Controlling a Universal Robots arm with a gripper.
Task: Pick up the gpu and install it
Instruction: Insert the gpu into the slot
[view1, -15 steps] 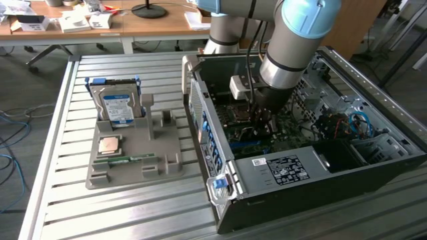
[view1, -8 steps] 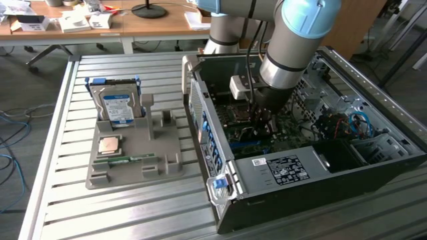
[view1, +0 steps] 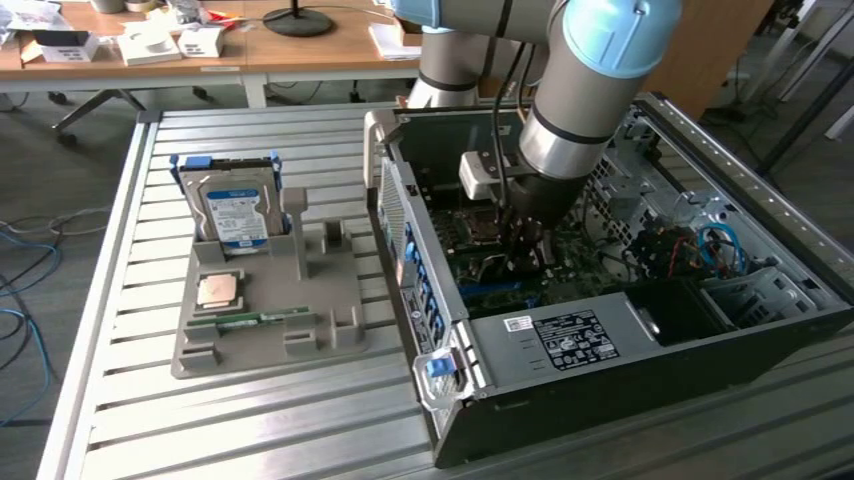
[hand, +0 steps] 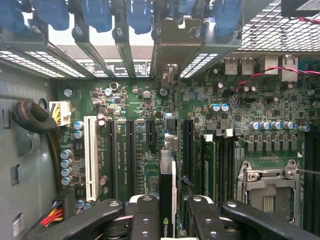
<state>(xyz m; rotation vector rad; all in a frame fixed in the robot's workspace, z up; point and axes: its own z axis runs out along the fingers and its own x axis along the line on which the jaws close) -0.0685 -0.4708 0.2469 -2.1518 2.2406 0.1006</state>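
Now, claw (hand: 167, 212) partly closed, gripping gpu (hand: 168, 190) edge-on, above mobo (hand: 135, 140).

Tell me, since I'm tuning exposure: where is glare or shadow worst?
Exterior view: the open computer case is dark inside around the gripper. Wrist view: bright light through the rear slots washes out; the gpu and motherboard look evenly lit.

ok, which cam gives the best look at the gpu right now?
Wrist view. The gpu shows edge-on between the gripper fingers, standing over the motherboard slots, its metal bracket by the rear slot openings. In the exterior view the arm reaches into the pc case and blocks the card.
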